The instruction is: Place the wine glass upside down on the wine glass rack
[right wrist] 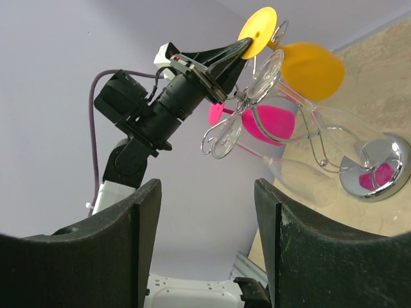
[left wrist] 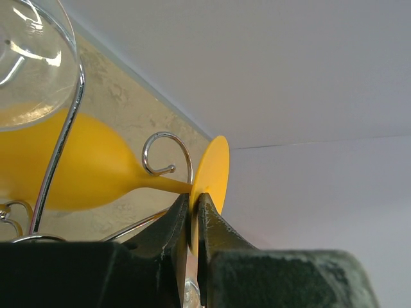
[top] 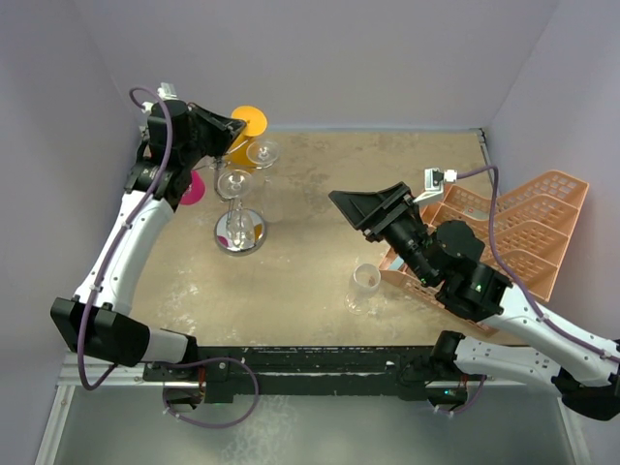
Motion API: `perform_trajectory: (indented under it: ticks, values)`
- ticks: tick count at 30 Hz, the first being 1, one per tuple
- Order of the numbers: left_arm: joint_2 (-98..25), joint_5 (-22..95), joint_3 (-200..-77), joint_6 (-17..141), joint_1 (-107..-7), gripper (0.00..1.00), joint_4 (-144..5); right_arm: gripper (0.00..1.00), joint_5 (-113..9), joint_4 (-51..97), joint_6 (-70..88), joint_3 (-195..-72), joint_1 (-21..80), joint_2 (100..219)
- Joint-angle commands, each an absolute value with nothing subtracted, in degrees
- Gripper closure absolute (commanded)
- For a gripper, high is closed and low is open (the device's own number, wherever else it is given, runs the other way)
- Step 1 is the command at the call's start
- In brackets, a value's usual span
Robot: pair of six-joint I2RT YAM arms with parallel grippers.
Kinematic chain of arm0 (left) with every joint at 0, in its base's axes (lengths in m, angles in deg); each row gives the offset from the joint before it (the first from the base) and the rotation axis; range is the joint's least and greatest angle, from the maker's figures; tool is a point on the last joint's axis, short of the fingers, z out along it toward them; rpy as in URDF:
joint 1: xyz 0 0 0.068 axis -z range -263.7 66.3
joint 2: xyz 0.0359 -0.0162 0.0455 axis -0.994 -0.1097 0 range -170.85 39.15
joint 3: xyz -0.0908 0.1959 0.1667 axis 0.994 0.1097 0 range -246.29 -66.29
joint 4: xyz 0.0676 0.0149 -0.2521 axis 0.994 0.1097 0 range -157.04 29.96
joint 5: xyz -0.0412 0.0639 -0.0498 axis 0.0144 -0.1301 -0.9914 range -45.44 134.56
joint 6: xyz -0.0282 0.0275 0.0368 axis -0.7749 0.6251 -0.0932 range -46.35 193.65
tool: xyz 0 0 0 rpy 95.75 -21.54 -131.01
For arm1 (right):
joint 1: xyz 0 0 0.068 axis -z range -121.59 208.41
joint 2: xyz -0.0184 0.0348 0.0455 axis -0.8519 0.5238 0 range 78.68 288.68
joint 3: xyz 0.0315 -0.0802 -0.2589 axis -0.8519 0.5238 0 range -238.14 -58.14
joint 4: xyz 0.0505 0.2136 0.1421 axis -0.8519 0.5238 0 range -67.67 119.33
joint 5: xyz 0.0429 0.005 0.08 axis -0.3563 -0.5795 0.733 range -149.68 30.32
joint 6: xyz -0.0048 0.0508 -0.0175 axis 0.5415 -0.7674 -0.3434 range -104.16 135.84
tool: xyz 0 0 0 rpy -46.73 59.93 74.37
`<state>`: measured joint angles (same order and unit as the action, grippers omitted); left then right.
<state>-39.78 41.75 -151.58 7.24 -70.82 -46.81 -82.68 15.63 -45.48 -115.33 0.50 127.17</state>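
The yellow wine glass (top: 248, 124) is tilted, foot up, at the top of the chrome wine glass rack (top: 239, 232). My left gripper (top: 235, 126) is shut on the rim of its round foot (left wrist: 213, 170). Its stem passes just beside a curled scroll arm (left wrist: 168, 153), and its bowl (left wrist: 77, 170) hangs below. The right wrist view shows the same yellow glass (right wrist: 308, 67) held over the rack's mirror base (right wrist: 379, 170). My right gripper (top: 358, 205) is open and empty, mid-table, facing the rack, with its fingers (right wrist: 141, 244) wide apart.
Clear glasses (top: 263, 152) and a pink glass (top: 191, 189) hang on the rack. Another clear glass (top: 366, 281) stands on the table near my right arm. A peach plastic crate (top: 513, 232) stands at the right. Walls close the back and both sides.
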Motion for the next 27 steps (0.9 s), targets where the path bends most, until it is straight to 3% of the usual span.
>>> perform_trajectory:
  ticks: [1, 27]
  values:
    - [-39.1, 43.4, -155.1, 9.5, -70.8, 0.95, -46.1, 0.38, -83.6, 13.5, -45.3, -115.8, 0.4, 127.3]
    - [-45.6, 45.5, -162.7, 10.5, -68.3, 0.93, -42.7, 0.38, -84.0, 13.9, -45.6, -115.8, 0.4, 126.8]
